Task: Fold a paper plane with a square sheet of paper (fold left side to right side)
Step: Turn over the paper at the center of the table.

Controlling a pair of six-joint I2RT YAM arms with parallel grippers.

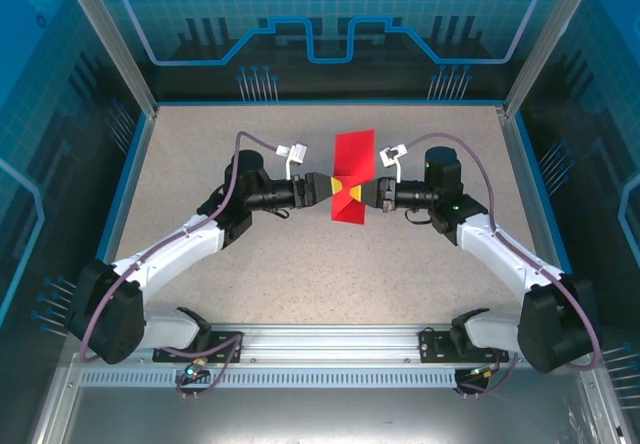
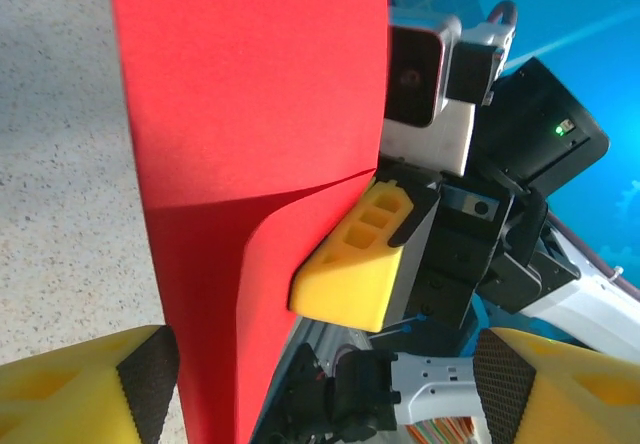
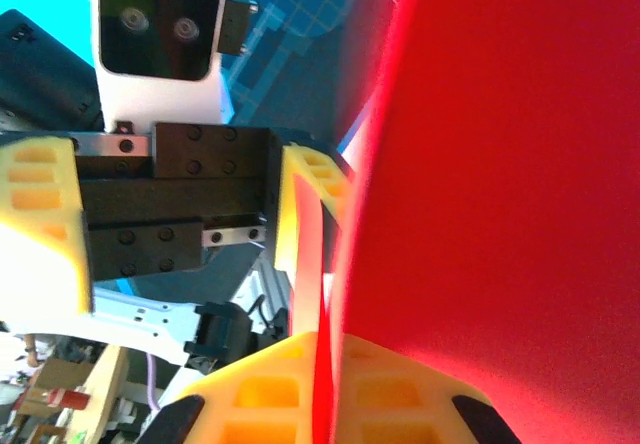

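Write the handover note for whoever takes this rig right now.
Left gripper: open, the square sheet of paper passing between its spread fingers, unclamped.
Right gripper: shut on the sheet, holding it upright above the table.
Done: sheet off the table, bent in a curve.
Left: no sharp crease visible; the left-to-right fold and later folds remain.

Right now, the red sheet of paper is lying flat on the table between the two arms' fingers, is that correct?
Not quite: the square sheet of paper is not lying flat on the table; it is held upright between the two arms' fingers, as the top external view shows. The right gripper pinches its edge.
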